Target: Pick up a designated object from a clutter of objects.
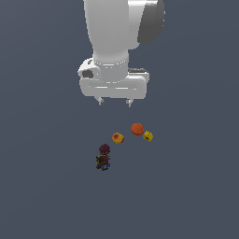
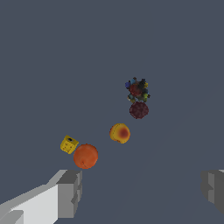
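The designated object, a smooth orange-red ball [image 1: 137, 129] [image 2: 85, 156], rests on the dark floor beside a small yellow cube [image 1: 148, 136] [image 2: 68, 145]. A yellow-orange piece with a red spot [image 1: 118, 137] [image 2: 120, 133], a dark multicoloured figure and a maroon ball complete the clutter of objects. My gripper [image 1: 114, 101] [image 2: 141, 190] hangs open above the floor, behind the items in the exterior view. Nothing sits between its fingers [image 2: 70, 189]. The ball lies just beyond one fingertip in the wrist view.
The floor is a plain dark grey-blue surface [image 1: 196, 186]. The white arm [image 1: 116, 37] rises out of the exterior view above the gripper.
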Controlling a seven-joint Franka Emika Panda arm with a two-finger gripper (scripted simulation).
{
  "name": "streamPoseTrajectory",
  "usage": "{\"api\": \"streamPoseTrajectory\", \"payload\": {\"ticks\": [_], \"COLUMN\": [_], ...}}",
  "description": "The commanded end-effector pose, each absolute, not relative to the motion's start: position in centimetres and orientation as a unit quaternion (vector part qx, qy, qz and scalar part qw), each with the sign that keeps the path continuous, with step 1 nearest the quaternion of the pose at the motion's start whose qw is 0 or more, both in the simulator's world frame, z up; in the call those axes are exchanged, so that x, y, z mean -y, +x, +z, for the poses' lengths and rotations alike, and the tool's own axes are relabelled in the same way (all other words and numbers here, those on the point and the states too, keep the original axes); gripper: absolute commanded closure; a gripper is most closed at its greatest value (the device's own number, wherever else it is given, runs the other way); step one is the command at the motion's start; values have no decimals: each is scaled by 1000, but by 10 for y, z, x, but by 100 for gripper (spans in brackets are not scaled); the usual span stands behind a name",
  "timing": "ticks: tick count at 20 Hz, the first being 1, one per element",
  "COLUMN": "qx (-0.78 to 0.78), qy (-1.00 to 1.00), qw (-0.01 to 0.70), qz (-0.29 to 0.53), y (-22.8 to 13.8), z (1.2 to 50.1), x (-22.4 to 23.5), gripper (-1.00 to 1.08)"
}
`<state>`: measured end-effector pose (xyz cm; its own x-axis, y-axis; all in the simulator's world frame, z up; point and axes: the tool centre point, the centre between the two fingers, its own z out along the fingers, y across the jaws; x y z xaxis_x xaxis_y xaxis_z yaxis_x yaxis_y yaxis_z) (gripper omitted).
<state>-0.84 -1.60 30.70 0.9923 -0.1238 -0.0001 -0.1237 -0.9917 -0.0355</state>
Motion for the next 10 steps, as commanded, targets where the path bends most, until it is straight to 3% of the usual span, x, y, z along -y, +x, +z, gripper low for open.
{"api": "streamPoseTrajectory", "payload": {"ticks": [1,10], "qx": [-72,-137], "qy": [-997,-990], "qw": [18,18], "qz": [0,2], "y": [-8,-10], "z": [302,270], "x": [13,-7], "gripper": [-92,-92]}}
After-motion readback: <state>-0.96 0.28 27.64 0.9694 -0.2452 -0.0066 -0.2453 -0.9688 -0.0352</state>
